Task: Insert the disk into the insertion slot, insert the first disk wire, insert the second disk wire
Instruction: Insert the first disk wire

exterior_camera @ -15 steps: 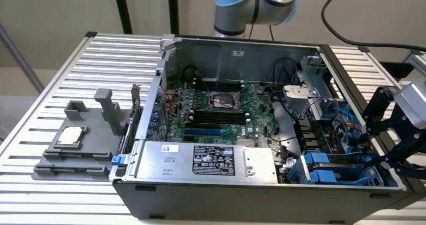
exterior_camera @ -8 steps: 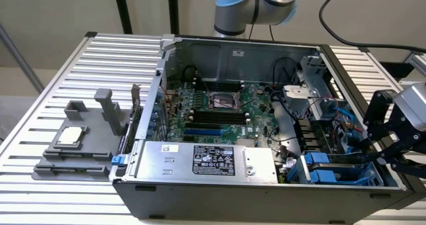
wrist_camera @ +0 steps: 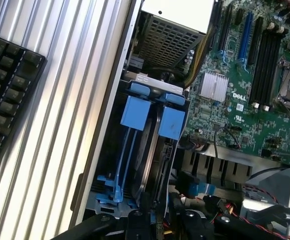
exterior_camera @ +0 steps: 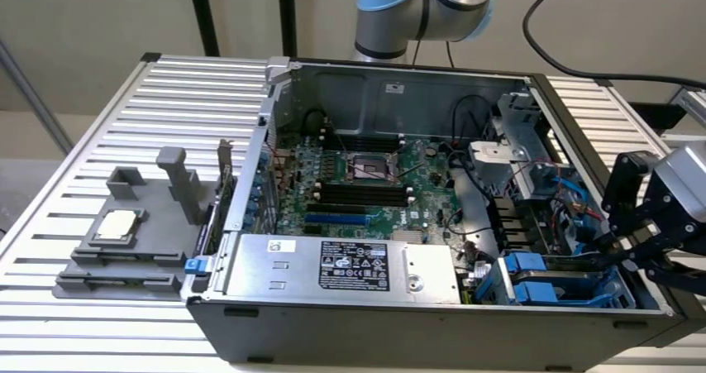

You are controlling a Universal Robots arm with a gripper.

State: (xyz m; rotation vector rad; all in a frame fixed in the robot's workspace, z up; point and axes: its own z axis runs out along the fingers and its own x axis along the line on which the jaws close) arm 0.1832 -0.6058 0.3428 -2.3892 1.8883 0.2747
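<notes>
The disk [wrist_camera: 172,122] stands on edge inside the insertion slot [exterior_camera: 502,284], the grey-blue drive cage in the corner of the computer case [exterior_camera: 441,336] nearest the camera, on the exterior view's right. Its bright blue carrier frame shows at the mouth of the cage, just beside a second blue tab [wrist_camera: 134,112]; its silver body is mostly hidden between the cage walls. A blue flat cable [wrist_camera: 197,187] lies near the inner end of the cage.

The gripper [exterior_camera: 617,257] reaches over the case wall on the exterior view's right and hangs low at the far end of the cage. It is partly closed; whether it is pinching anything cannot be told.

Just beside the cage, toward the exterior view's left, sits a silver power-supply box [exterior_camera: 342,265] with a black label. Beyond it the green motherboard [exterior_camera: 375,183] lies flat in the case.

The case rests on a ribbed metal table [exterior_camera: 144,323]. A grey stand [exterior_camera: 127,249] holding a chip sits on the table at the exterior view's left. A black keyboard [wrist_camera: 4,100] lies on the table in the wrist view.
</notes>
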